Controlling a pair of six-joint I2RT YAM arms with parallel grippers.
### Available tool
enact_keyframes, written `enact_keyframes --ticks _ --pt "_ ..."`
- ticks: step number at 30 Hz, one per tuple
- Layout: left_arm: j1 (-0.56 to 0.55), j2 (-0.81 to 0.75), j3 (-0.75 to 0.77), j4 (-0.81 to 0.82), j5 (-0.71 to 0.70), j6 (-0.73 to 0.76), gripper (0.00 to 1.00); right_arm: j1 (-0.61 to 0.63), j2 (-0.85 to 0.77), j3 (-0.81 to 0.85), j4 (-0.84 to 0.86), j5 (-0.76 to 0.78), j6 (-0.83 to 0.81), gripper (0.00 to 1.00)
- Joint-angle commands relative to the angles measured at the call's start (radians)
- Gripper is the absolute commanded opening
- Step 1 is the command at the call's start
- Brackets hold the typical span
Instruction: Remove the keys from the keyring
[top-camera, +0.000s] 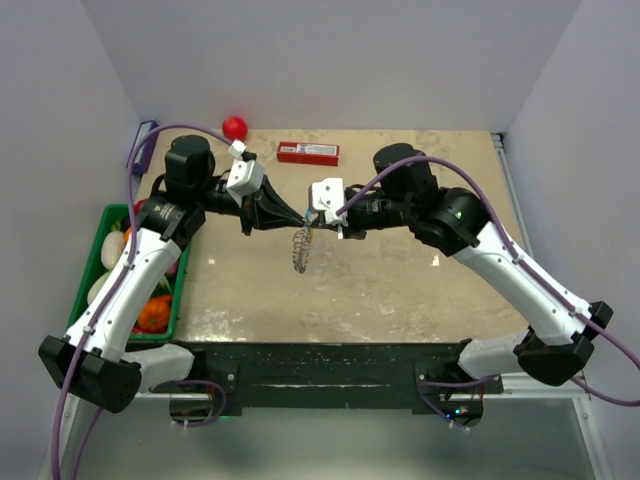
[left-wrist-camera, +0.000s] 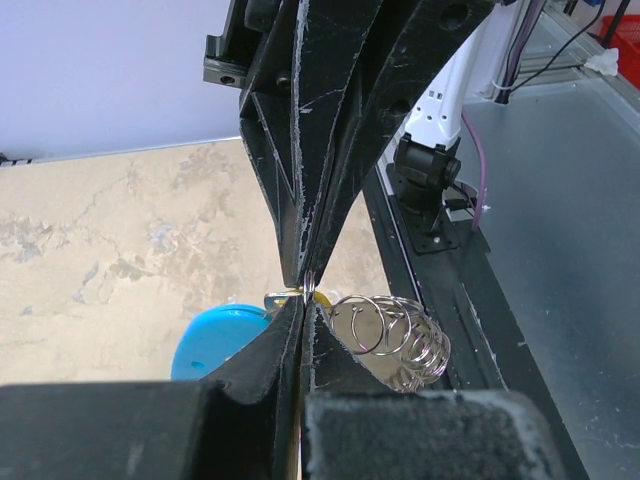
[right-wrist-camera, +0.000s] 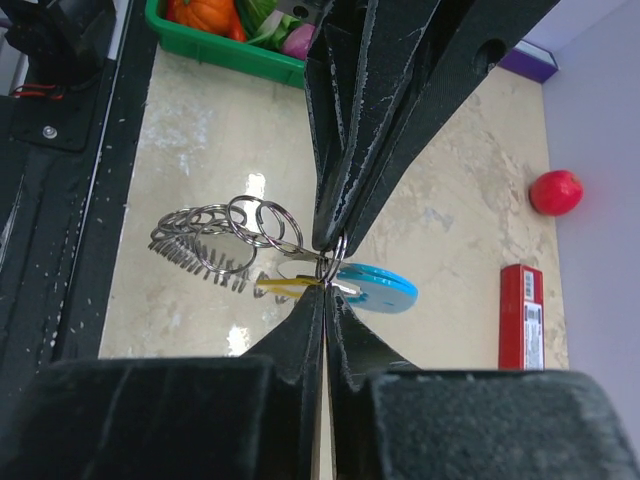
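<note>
Both end effectors, left (left-wrist-camera: 302, 292) and right (right-wrist-camera: 326, 268), pinch the keyring (right-wrist-camera: 225, 235) midair. Pull apart slowly, keeping the key (right-wrist-camera: 285, 284) aligned with the ring gap.

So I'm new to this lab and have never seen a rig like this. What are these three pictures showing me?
Two robot arms are bolted to the near edge of a table. One picture looks down from above; the other two come from cameras on each wrist, looking along the fingers. The left tool and right tool meet in mid-air, both shut on the keyring, a string of silvery rings with a blue tag and a small yellow key. On the table lie a red ball, a red box and a green bin of toy food.
</note>
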Motion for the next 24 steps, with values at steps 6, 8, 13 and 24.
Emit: enact_keyframes --ticks 6,8,13,24 --pt "0.010 -0.021 0.027 0.054 0.024 -0.016 0.00 -0.001 -0.008 0.011 0.040 -0.014 0.004 0.00" --pt "0.010 -0.020 0.027 0.059 0.028 -0.019 0.00 0.001 -0.008 0.007 0.040 -0.012 0.002 0.00" --pt "0.011 -0.018 0.027 0.063 0.031 -0.025 0.00 -0.001 0.000 0.007 0.039 -0.008 -0.002 0.00" --pt "0.014 -0.018 0.029 0.068 0.040 -0.029 0.00 0.001 0.011 -0.006 0.033 0.012 -0.016 0.00"
